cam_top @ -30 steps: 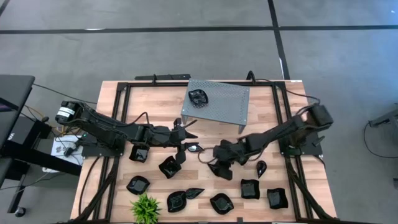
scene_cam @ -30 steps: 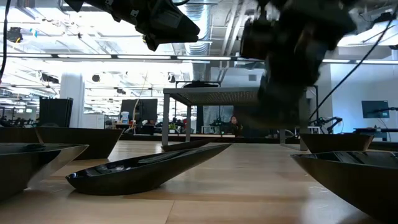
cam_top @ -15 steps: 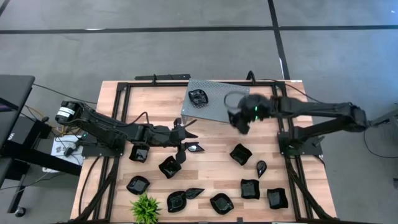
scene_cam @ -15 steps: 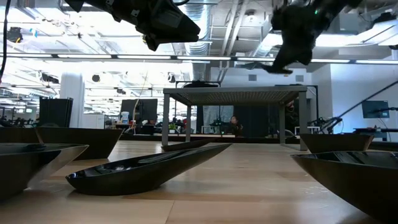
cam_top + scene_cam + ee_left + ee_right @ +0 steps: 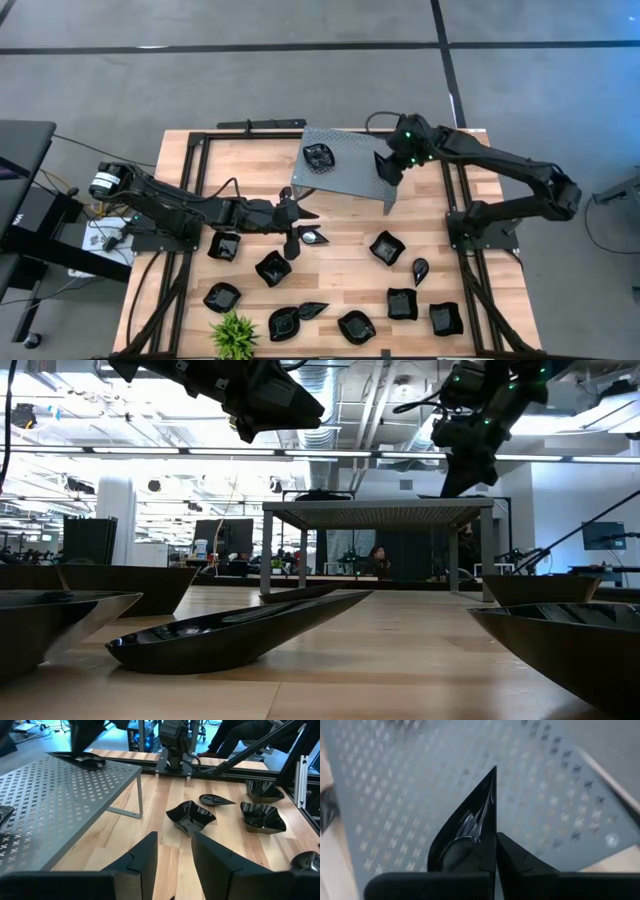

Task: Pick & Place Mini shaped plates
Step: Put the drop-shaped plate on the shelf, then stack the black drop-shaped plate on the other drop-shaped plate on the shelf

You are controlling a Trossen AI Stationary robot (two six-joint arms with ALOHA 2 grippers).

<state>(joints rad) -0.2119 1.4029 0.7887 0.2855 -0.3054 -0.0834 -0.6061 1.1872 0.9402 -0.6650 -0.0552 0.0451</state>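
My right gripper [image 5: 390,166] is over the right part of the grey perforated shelf [image 5: 345,165], shut on a glossy black mini plate [image 5: 470,827]. In the low view the right gripper [image 5: 465,455] is just above the shelf top [image 5: 375,510]. Another black plate [image 5: 319,156] lies on the shelf's left part. My left gripper [image 5: 298,228] hovers open over the table's middle, beside a small plate [image 5: 315,237]. Several more black plates lie on the near half of the table, among them a wavy square one [image 5: 386,247] and a teardrop one [image 5: 420,268]. My right gripper pinches the black plate between its two fingers [image 5: 520,865] at one edge [image 5: 487,847]. The plate juts out past the fingertips to a pointed corner [image 5: 492,775]. It is low over the shelf [image 5: 75,757]; I cannot tell whether it touches the shelf.
A small green plant [image 5: 233,335] stands at the near edge. Black frame rails [image 5: 190,200] run along the table's left and right sides. Bare wood [image 5: 240,165] lies left of the shelf and between the shelf and the plates. A person sits beyond the table [image 5: 376,557].
My right gripper has risen from the table's middle with a black plate and carried it toward the far edge, up over the shelf's right part, then down close to the shelf top. My left gripper has kept still.
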